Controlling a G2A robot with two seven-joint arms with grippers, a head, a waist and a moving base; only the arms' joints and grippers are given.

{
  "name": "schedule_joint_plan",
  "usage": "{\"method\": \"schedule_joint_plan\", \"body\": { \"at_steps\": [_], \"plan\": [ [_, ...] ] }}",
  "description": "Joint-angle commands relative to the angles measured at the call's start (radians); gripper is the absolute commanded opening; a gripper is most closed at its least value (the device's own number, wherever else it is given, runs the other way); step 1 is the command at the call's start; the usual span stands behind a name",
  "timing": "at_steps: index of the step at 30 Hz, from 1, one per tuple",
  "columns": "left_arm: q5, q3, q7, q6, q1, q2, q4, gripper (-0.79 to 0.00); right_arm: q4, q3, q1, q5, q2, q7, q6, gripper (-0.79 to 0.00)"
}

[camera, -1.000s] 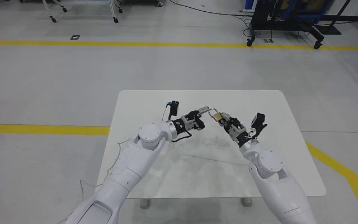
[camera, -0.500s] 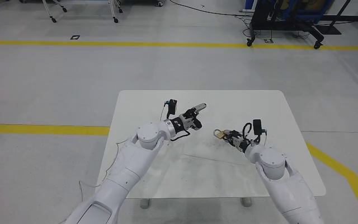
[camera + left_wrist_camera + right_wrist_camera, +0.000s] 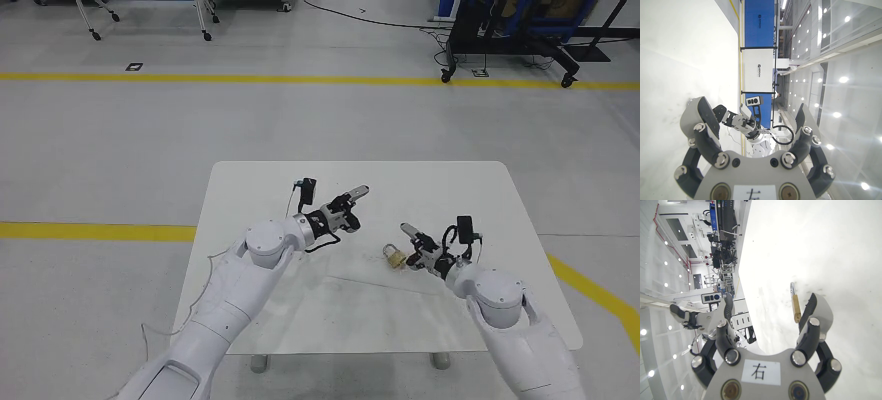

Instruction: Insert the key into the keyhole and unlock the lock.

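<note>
Brass lock (image 3: 395, 257), one (on table (image 3: 460, 190)), two spread claws, left claw (image 3: 753, 106), right claw (image 3: 770, 297)

White arms (image 3: 235, 300) end in grey screwed plates (image 3: 753, 176) and black-padded fingers (image 3: 705, 111).

We log a one-character sticker (image 3: 754, 193) on the left gripper (image 3: 752, 106) base, a like tag (image 3: 761, 372) on the right gripper (image 3: 770, 298); a logo on the white panel (image 3: 759, 70).

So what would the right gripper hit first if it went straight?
Probably the padlock, lying on the table beside one finger of the right gripper; depth is unclear, so it might brush past.
</note>
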Motion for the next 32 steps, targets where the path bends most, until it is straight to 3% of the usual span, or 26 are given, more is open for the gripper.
{"method": "schedule_joint_plan", "body": {
  "at_steps": [1,7,10,13,17,28,32],
  "plan": [
    [0.012,0.000,0.007,-0.003,0.000,0.001,-0.002,0.000,-0.022,0.043,-0.029,0.010,0.004,-0.007,-0.016,0.000],
    [0.062,0.009,0.042,-0.013,0.009,0.002,-0.017,0.000,-0.133,0.160,-0.128,0.061,0.007,-0.094,-0.096,0.000],
    [0.111,0.009,0.089,-0.051,0.016,0.004,-0.031,0.000,-0.191,0.200,-0.163,0.094,0.000,-0.207,-0.161,0.000],
    [0.271,0.027,0.224,-0.138,0.048,0.009,-0.069,0.000,-0.234,0.209,-0.185,0.104,-0.008,-0.304,-0.239,0.000],
    [0.480,0.056,0.420,-0.207,0.106,0.013,-0.120,0.000,-0.257,0.191,-0.193,0.104,-0.012,-0.309,-0.294,0.000],
    [0.484,0.054,0.420,-0.206,0.108,0.014,-0.122,0.000,-0.256,0.191,-0.193,0.098,-0.012,-0.309,-0.294,0.000],
    [0.538,0.021,0.430,-0.195,0.141,0.030,-0.152,0.000,-0.250,0.189,-0.191,0.021,-0.013,-0.317,-0.294,0.000]
  ]
}}
